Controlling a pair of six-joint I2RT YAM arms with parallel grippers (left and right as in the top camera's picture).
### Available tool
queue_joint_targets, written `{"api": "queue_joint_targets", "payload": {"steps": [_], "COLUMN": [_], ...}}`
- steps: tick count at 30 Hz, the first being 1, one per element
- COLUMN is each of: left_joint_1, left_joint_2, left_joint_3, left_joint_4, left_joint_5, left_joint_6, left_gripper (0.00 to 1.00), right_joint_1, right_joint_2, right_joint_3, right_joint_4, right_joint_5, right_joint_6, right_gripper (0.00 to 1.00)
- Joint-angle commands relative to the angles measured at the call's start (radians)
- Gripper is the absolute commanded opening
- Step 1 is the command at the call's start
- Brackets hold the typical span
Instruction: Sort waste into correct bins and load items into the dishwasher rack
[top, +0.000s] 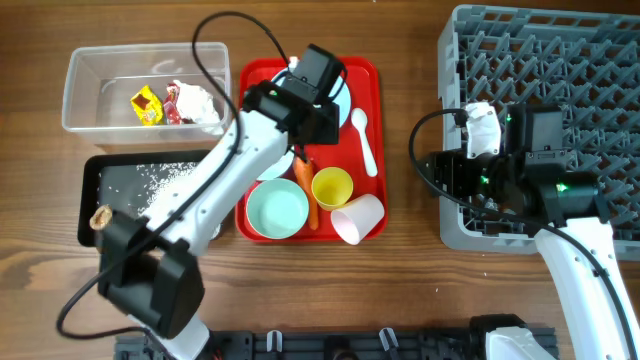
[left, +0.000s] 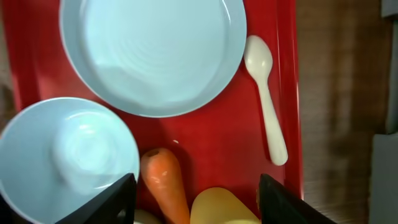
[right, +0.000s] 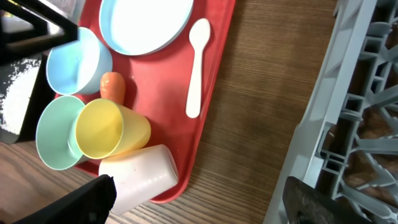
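Seen from overhead, the left arm covered most of the light blue plate (top: 345, 105) at the red tray's (top: 368, 80) 12 o'clock end. It also hid all but a sliver of one light blue bowl (top: 275, 168). The orange carrot (top: 305, 178) showed only as a strip at the yellow cup's (top: 332, 186) 9 o'clock. The dishwasher rack (top: 560, 60) ran off the picture at 3 o'clock. The white rice grains (top: 160, 180) were too small to tell apart. In the left wrist view the carrot and yellow cup were cut off at 6 o'clock. There the left gripper (left: 196, 183) showed only blurred dark fingertips at 5 and 7 o'clock. The right gripper (right: 199, 182) looked the same in its own view.
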Motion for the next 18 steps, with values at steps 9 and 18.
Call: {"api": "queue_joint_targets", "payload": {"steps": [9,18], "left_joint_1": [0.036,-0.018], "left_joint_2": [-0.105,-0.065], "left_joint_3": [0.017,-0.035], "left_joint_4": [-0.223,-0.178], "left_joint_5": [0.127,0.193], "left_joint_6": [0.13,0.203], "left_gripper": [0.64,0.63], "right_joint_1": [0.009,0.009], "right_joint_2": [0.007,0.007], "right_joint_3": [0.005,0.005], "right_joint_4": [-0.005,-0.004], "right_joint_5": [-0.029,-0.029], "right_joint_6": [0.004,0.004], "right_gripper": [0.89,0.89]}}
